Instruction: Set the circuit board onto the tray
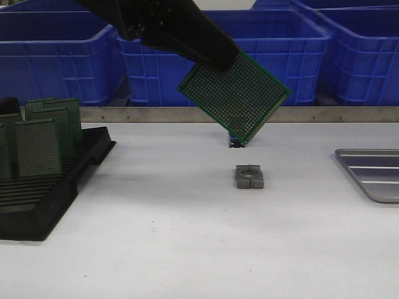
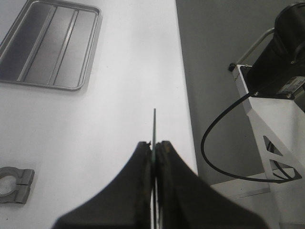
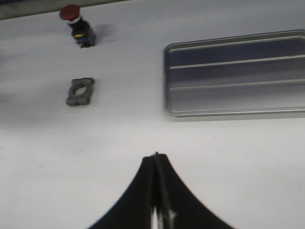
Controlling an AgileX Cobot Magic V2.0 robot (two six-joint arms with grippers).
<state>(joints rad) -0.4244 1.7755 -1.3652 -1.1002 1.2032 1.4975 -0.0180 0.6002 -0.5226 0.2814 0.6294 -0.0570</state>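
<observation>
— Fingers [image 2: 143, 167] of the left gripper [image 2: 154, 148] are clamped on the circuit board [image 1: 235, 98], aren't they?

— Yes. Its wrist view shows the board edge-on, pinched between the two black pads. The right gripper [image 3: 156, 160] has its fingers pressed together with nothing between them, hovering above bare table [image 1: 187, 249].

— And the big things first?

— Blue crates [image 1: 56, 56] line the back. The black slotted rack [image 1: 43, 199] sits at the left with more green boards [image 1: 38, 148] standing upright in it. The tray [image 1: 374, 177], silver-grey and ribbed, lies at the right edge, with nothing on it.

— How is the left arm posed?

— It reaches in from the upper left, angled downward, holding the board tilted in the air above the table's middle, well apart from the tray.

— Smaller items?

— A grey metal clamp block [image 1: 249, 176] lies below the board; behind it is a red-capped button [image 3: 76, 21]. I can't read any writing.
</observation>
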